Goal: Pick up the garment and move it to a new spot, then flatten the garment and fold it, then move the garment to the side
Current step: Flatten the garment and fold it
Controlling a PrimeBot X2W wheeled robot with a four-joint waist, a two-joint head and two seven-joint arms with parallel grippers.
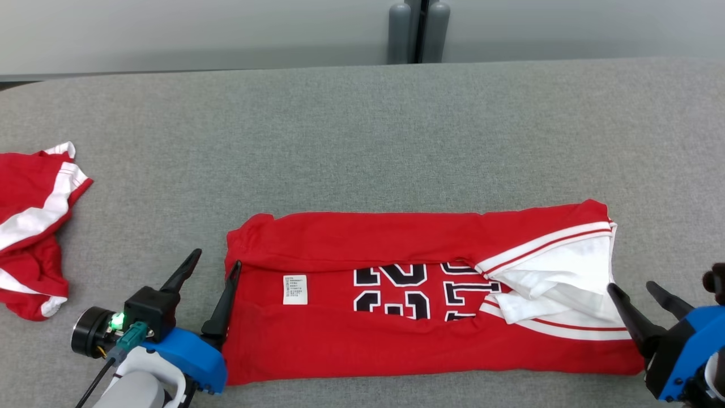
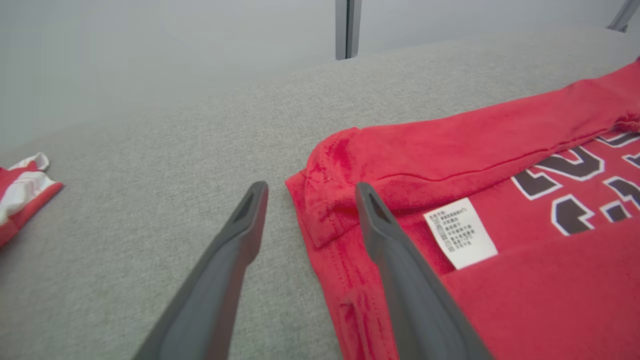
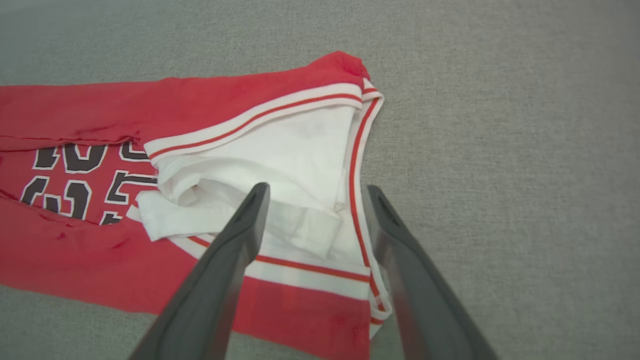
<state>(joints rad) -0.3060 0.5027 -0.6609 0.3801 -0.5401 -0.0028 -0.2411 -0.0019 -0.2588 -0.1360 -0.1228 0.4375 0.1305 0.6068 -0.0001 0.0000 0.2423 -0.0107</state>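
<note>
Our left gripper stands spread and empty, its right finger over the hem end of the red garment, its left finger over the bare table; our right gripper is likewise spread, holding nothing, its left finger above the white-trimmed end. The garment lies between the two grippers as a long band, both long edges apparently folded in over the printed numbers; we judge the lengthwise folds done, the crosswise fold and the move aside left. A second garment lies well beyond our left gripper.
</note>
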